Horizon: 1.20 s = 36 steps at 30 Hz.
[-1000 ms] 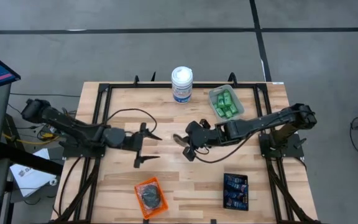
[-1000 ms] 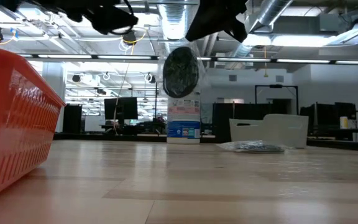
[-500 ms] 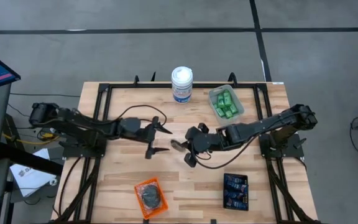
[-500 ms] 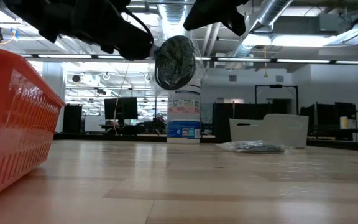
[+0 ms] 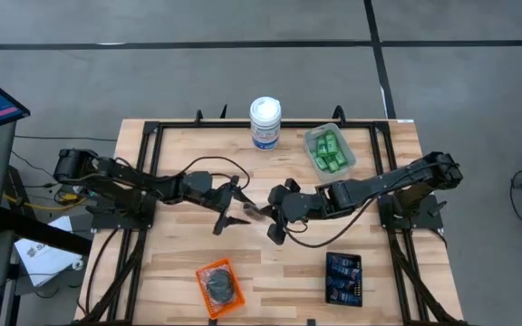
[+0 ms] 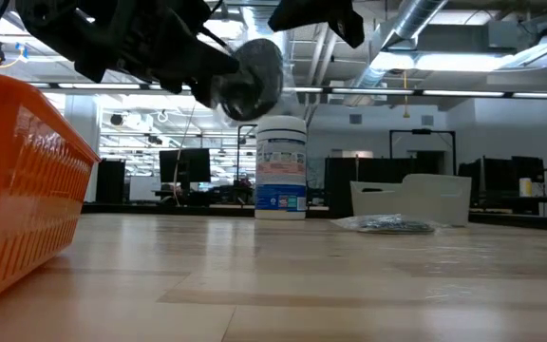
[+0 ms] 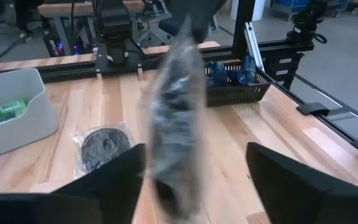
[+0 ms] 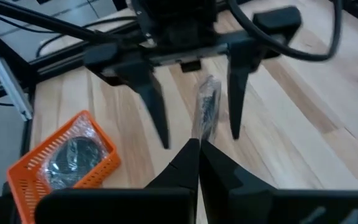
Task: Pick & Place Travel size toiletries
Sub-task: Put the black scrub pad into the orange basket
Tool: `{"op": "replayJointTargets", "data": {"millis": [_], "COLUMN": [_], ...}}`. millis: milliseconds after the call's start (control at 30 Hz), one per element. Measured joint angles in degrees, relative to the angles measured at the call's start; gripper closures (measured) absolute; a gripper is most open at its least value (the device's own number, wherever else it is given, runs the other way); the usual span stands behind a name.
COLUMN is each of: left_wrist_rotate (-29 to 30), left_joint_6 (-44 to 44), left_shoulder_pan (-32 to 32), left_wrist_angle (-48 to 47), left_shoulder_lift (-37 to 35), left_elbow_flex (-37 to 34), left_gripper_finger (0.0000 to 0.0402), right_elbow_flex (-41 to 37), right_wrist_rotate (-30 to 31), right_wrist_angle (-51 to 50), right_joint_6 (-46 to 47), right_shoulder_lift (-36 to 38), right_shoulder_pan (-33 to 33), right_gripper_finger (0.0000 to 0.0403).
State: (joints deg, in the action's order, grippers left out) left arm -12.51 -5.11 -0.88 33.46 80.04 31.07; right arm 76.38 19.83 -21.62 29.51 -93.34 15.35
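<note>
Handover above mid-bench

We see our right end effector (image 5: 263, 212) clenched on a wrapped puck (image 6: 248, 78); our left end effector (image 5: 236, 203), at its 9 o'clock, brackets it with fingers (image 8: 155, 107) spread, not gripping.

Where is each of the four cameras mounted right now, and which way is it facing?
High: overhead, straight down on table, both arms, left claw meeting right claw.
Low: table height, level toward the white canister; arms overhead.
Left wrist: between its open fingers, at the wrapped puck.
Right wrist: past its shut fingers, at left claw.
Shared: wrapped puck, also in high view.
</note>
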Motion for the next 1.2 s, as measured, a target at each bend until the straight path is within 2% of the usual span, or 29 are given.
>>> {"op": "replayJointTargets", "data": {"millis": [300, 467, 633, 900, 1033, 1200], "left_wrist_rotate": [0.0, -0.1, -1.0, 1.1, 1.1, 3.7], "left_joint_6": [1.4, 5.1, 7.8, 13.5, 17.4, 19.5], "left_shoulder_pan": [-0.2, -0.4, -3.2, -13.0, -19.9, -27.8], "left_wrist_angle": [0.6, 0.0, -5.3, -23.4, -29.0, -29.1], "left_shoulder_lift": [0.2, -0.1, -3.3, -15.9, -20.9, -21.7], "left_elbow_flex": [0.0, 0.0, 0.0, 0.0, 0.0, 0.0], "left_gripper_finger": [0.0284, 0.0378, 0.0374, 0.038, 0.0379, 0.0379], "right_elbow_flex": [0.0, 0.0, 0.0, 0.0, 0.0, 0.0], "right_wrist_rotate": [-0.3, -0.3, -0.4, -0.5, -0.5, -0.5], "right_wrist_angle": [1.1, 1.6, 1.5, 1.1, 1.1, 1.1], "right_joint_6": [-0.1, -1.0, -2.7, -4.6, -4.6, -4.6], "right_shoulder_lift": [0.0, 0.0, 0.0, 0.0, 0.0, 0.0], "right_shoulder_pan": [0.0, 0.1, 1.2, 2.7, 2.7, 2.1], "right_gripper_finger": [0.0403, 0.0392, 0.0342, 0.0266, 0.0244, 0.0235]}}
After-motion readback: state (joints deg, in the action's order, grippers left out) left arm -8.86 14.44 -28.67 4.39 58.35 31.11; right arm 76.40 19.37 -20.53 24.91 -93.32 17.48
